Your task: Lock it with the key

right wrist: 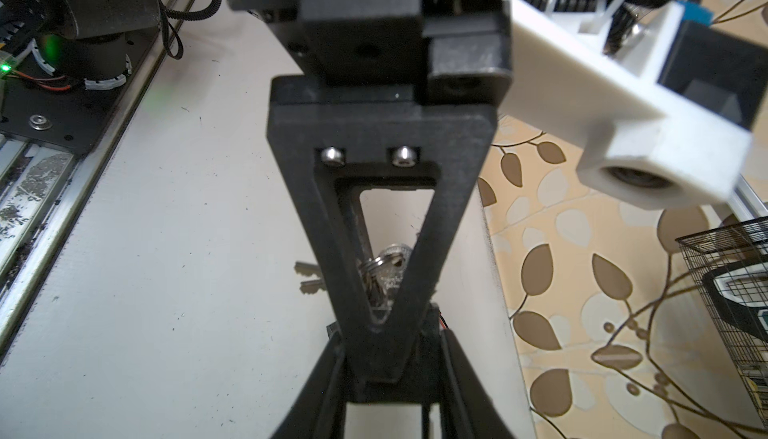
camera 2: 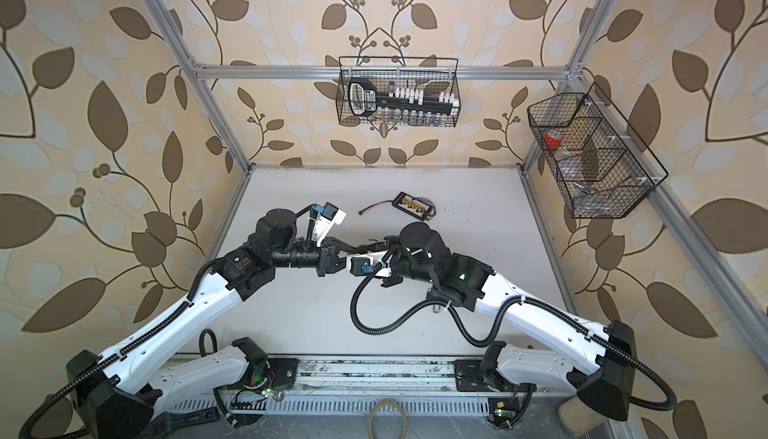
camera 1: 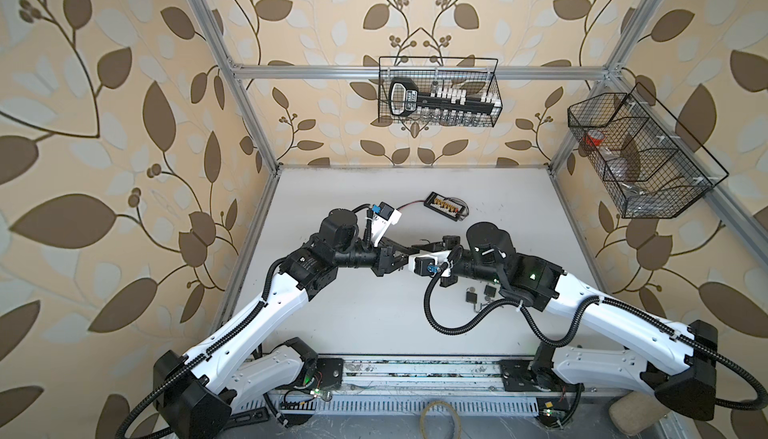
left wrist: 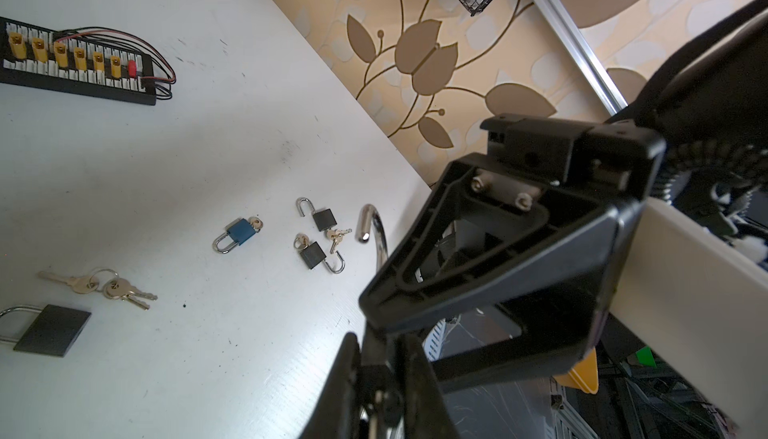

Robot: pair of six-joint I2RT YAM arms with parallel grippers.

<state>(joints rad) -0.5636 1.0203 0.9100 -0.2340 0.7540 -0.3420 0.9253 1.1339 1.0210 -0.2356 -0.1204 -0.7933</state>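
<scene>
Two arms are meeting above the middle of the white counter (camera 1: 365,324). Coming in from the left, the left hand (left wrist: 379,358) is holding its fingers (left wrist: 347,378) narrow, with a thin silver sliver showing between them. It is closing on the padlock's body, and between its fingers is the key (right wrist: 384,270), which is showing in the right wrist view through the open triangle of one left finger. The key's pale silver head is bunching with others on a split ring, and two spare blades are sticking out sideways.

Touching it just to the right, the padlock (left wrist: 371,225) is sitting in the right hand (right wrist: 388,370), whose jaws are closing partway around the lock's body. Most of that body is hiding behind a black finger. Only the thick chrome shackle is showing, swung open, with its cut end hanging free and shining.

Behind the meeting point, a black connector board (camera 1: 446,207) with yellow plugs is lying flat. Farther right, under the right forearm, small dark padlocks (camera 1: 471,296) are lying with their shackles open, and a blue padlock (left wrist: 239,233) is lying with its shackle closed. On the right wall, a wire basket (camera 1: 640,158) is hanging.
</scene>
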